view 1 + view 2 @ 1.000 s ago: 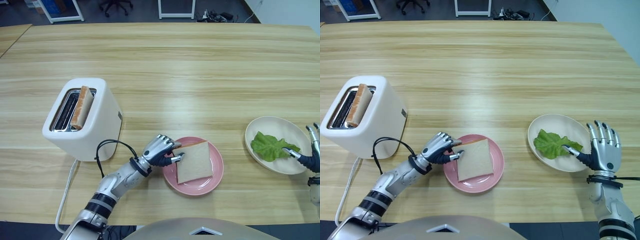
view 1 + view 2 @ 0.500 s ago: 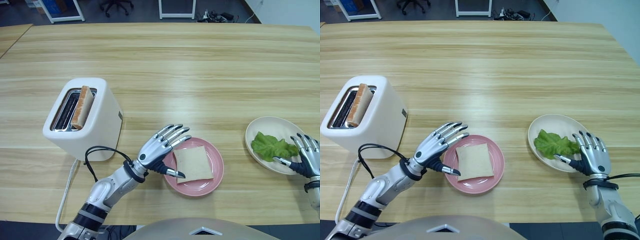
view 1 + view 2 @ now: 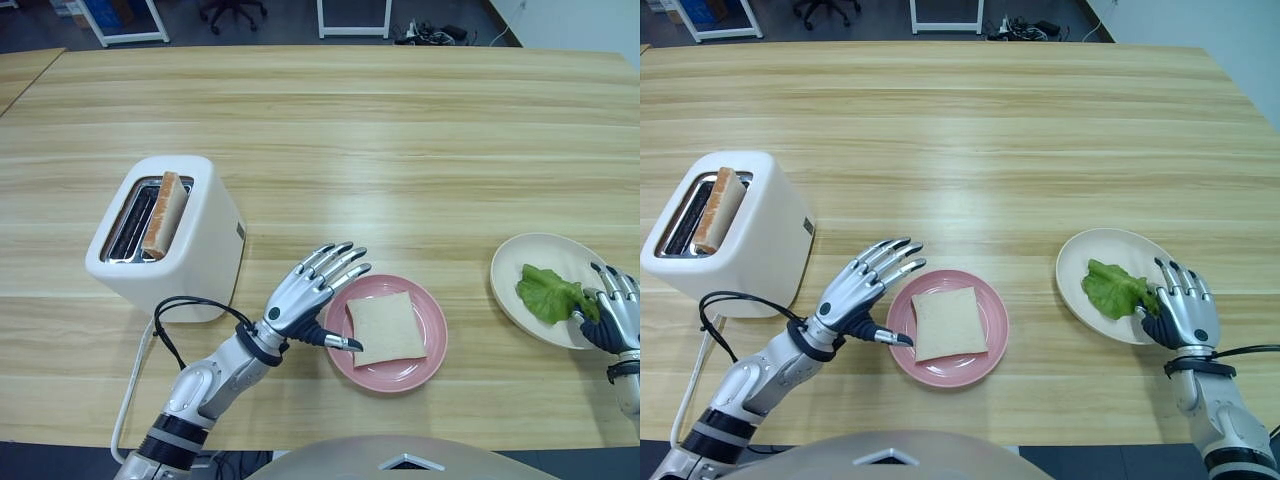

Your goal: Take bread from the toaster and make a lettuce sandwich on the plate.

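A white toaster (image 3: 170, 250) stands at the left with one toast slice (image 3: 165, 212) upright in its right-hand slot. A slice of bread (image 3: 385, 326) lies flat on the pink plate (image 3: 402, 377) near the table's front edge. My left hand (image 3: 308, 296) hovers open just left of that plate, fingers spread and holding nothing. At the right, a green lettuce leaf (image 3: 1112, 289) lies bunched on a cream plate (image 3: 1108, 250). My right hand (image 3: 1181, 316) rests at this plate's right rim, fingers curled onto the leaf's right edge.
The toaster's white cable runs down the table left of my left forearm. The wooden table (image 3: 380, 150) stretches wide behind the plates. Chair and desk legs stand on the floor beyond its far edge.
My left hand let go of the bread, opened and drew back to the left; the slice now lies flat on the pink plate. My right hand closed on the lettuce, bunching it.
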Robot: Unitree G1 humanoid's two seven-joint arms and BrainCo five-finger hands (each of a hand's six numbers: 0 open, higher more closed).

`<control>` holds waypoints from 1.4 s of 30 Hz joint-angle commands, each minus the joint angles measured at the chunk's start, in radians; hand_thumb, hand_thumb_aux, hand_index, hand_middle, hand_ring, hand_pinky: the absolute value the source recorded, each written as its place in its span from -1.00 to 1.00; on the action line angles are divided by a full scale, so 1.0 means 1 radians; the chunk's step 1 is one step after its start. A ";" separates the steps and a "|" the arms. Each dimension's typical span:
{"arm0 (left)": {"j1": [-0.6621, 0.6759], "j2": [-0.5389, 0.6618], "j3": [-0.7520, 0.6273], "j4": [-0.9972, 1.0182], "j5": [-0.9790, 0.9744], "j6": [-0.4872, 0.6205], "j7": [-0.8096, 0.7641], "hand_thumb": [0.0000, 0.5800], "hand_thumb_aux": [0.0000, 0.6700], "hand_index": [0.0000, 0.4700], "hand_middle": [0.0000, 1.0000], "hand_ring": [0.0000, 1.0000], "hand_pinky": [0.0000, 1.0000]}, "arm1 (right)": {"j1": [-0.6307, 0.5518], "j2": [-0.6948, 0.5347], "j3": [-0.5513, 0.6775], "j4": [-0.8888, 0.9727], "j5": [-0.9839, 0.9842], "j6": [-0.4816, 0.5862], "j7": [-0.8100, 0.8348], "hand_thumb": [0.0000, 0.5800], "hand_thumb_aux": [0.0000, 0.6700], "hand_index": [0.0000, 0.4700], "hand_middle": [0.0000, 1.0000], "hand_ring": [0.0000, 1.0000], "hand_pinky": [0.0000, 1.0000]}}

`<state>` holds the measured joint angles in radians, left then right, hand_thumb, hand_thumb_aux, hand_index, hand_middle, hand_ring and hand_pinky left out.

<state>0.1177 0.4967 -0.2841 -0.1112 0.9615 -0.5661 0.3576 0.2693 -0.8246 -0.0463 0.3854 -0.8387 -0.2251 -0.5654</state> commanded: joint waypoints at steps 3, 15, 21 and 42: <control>0.028 0.013 0.067 0.006 -0.029 0.022 0.049 -1.00 -1.00 -1.00 -1.00 -1.00 -1.00 | 0.052 0.023 -0.056 -0.319 -0.019 -0.008 -0.091 1.00 1.00 1.00 -1.00 -1.00 -1.00; 0.010 -0.009 0.128 0.029 -0.055 0.033 0.126 -1.00 -1.00 -1.00 -1.00 -1.00 -1.00 | -0.083 0.174 0.272 -0.494 -0.063 -0.342 0.033 1.00 1.00 1.00 -1.00 -1.00 -1.00; -0.004 -0.001 0.129 0.039 -0.060 0.027 0.120 -1.00 -1.00 -1.00 -1.00 -1.00 -1.00 | -0.116 0.239 0.404 -0.378 -0.134 -0.405 0.044 1.00 1.00 1.00 -1.00 -1.00 -1.00; 0.097 0.030 0.277 -0.087 -0.070 0.089 0.130 -1.00 -1.00 -1.00 -1.00 -1.00 -1.00 | -0.148 0.218 0.389 -0.313 -0.200 -0.312 -0.015 0.73 0.26 0.26 -1.00 -1.00 -1.00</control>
<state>0.1790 0.5138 -0.0551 -0.1593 0.8990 -0.5004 0.4867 0.1349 -0.5960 0.3464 0.0752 -1.0377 -0.5389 -0.5831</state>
